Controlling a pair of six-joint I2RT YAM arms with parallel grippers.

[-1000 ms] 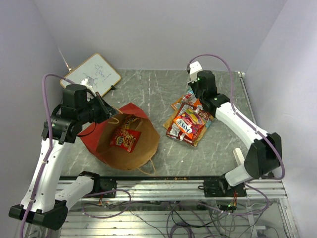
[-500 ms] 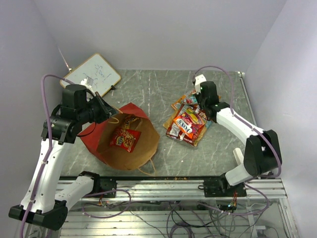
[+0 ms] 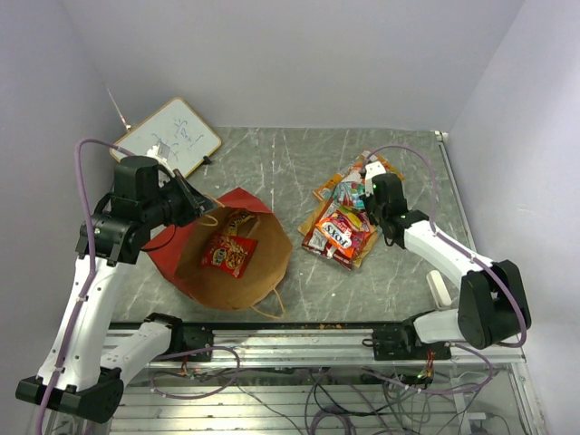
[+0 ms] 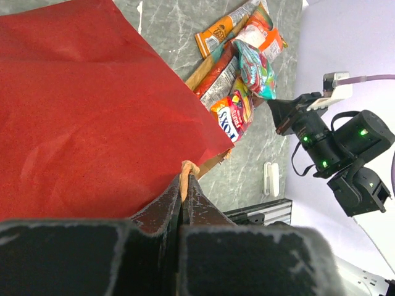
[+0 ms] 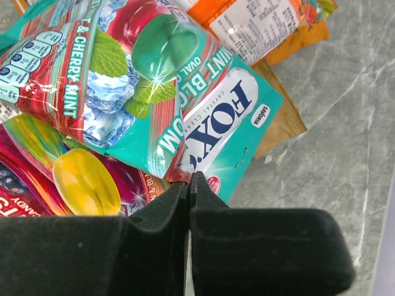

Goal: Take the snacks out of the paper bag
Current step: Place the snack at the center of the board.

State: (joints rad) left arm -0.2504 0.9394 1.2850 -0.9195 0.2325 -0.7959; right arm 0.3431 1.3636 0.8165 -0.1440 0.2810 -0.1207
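You swung the closed right fingers (image 5: pixel 189 184) down to the snacks' (image 3: pixel 340 231) 2 o'clock. Left fingers (image 4: pixel 183 188) pinched the paper bag (image 4: pixel 92 111). One red packet (image 3: pixel 229 254) remained inside.

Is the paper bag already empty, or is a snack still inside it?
Not empty. The top view shows one red packet lying on the brown inside of the paper bag.

The teal packet (image 5: pixel 234 117) reads "FOX'S" and "CRYSTAL CLEAR"; its striped part, "& CHERRY MINT"; the red-and-yellow packet (image 3: pixel 340 231), "FOX'S".
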